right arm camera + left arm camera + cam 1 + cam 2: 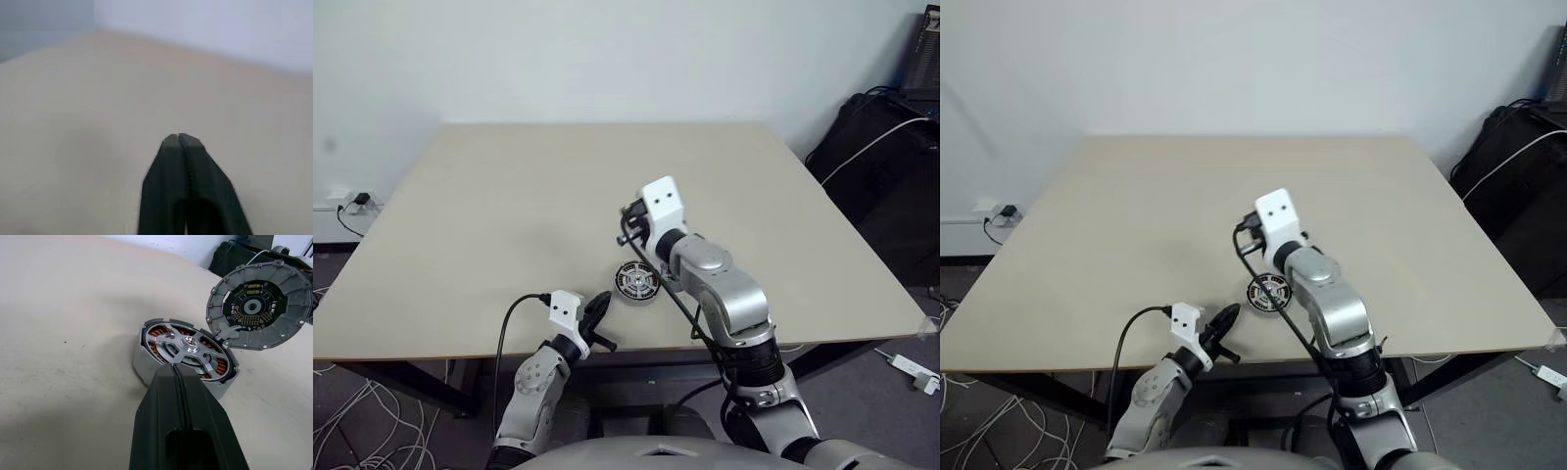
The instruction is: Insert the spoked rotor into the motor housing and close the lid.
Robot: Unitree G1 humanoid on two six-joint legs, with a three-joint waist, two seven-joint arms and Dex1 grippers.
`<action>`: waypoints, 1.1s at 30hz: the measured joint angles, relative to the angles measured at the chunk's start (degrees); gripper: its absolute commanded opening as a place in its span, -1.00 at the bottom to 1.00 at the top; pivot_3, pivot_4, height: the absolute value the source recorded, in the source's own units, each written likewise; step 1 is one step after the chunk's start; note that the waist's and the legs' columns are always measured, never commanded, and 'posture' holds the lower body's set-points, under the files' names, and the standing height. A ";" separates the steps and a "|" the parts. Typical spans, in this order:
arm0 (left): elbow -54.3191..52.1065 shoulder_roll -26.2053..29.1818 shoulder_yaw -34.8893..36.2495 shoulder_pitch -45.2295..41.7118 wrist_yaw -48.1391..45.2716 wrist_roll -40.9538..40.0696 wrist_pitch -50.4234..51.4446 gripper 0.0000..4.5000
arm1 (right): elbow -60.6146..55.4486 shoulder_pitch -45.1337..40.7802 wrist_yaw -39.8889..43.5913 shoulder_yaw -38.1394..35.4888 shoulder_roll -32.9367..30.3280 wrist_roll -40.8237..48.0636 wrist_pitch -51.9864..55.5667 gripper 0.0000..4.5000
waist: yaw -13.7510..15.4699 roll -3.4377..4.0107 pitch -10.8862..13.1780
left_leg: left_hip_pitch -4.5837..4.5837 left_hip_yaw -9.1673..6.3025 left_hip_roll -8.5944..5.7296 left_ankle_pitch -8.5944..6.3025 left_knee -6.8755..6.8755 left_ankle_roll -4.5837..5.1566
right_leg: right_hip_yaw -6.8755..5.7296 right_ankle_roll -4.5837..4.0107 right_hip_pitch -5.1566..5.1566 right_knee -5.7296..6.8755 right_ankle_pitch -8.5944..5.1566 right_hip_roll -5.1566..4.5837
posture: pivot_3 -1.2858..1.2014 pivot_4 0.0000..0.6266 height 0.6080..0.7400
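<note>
Spoked rotor (190,346): one, as I count it; a silvery metal wheel with open spokes and a raised round hub, seated flat inside the motor housing, its axis pointing straight up from the table.
Motor housing (146,366): one; a shallow round puck with a smooth grey metal wall and a ring of copper-brown windings showing through the rotor's gaps. It sits on the table near the front edge, open face up.
Lid (259,304): one; a flat round grey disc, its rim set with small lugs, its inner face dark with a round hub at the centre. In my left wrist view it stands tilted up on edge just beside the housing, inner face turned toward the camera, its lower rim at the housing's rim; I cannot tell whether the two touch.
Table (509,196): one; pale beige, matte, with faint specks.
Left tool (175,366): black fingers pressed together, tip just at the near rim of the housing, clamped on nothing.
Right tool (179,137): black fingers together, empty, raised over bare table beyond the housing.
Cables (352,421): several, white, on the floor to my left.
</note>
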 measured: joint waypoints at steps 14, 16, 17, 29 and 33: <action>-0.89 2.85 -1.39 -0.62 -0.78 1.26 0.00 -1.00 | -5.03 23.97 -7.87 -6.21 -11.47 -12.54 -5.35 -0.98 | -0.26 0.28 -0.05 | 0.13 0.03 0.09 0.05 -0.08 -0.07 | 0.03 0.15 0.01 0.08 -0.28 0.04 | 0.03 -1.00 1.00; -1.13 3.23 -1.76 -0.81 -0.88 1.27 0.02 -1.00 | -4.84 25.95 -6.37 -3.88 -11.38 -12.53 -4.35 -0.98 | -0.36 0.31 -0.04 | 0.14 0.03 0.10 0.04 -0.05 -0.05 | 0.02 0.21 0.02 0.09 -0.28 0.03 | 0.03 -1.00 1.00; -1.18 3.45 -1.89 -0.89 -0.99 1.27 0.07 -1.00 | -4.55 26.30 -5.77 -3.01 -11.30 -12.51 -4.21 -0.98 | -0.36 0.31 -0.04 | 0.15 0.03 0.10 0.04 -0.04 -0.04 | 0.02 0.24 0.04 0.09 -0.26 0.02 | 0.03 -1.00 1.00; -2.47 4.44 -1.90 -1.06 -0.96 1.22 1.53 -1.00 | -3.98 22.89 3.04 1.62 -4.66 -3.88 -6.21 -0.98 | -0.16 0.27 -0.01 | 0.12 0.01 0.09 0.01 0.00 0.01 | -0.01 0.32 0.04 0.03 -0.20 -0.01 | 0.03 -1.00 1.00; -2.60 4.51 -1.81 -0.85 -0.70 1.22 1.79 -1.00 | -5.59 20.78 7.02 2.77 -3.67 0.47 -5.94 -0.98 | -0.13 0.25 -0.02 | 0.12 0.02 0.08 0.00 0.01 0.03 | -0.01 0.11 0.05 0.01 -0.07 -0.02 | 0.03 -1.00 1.00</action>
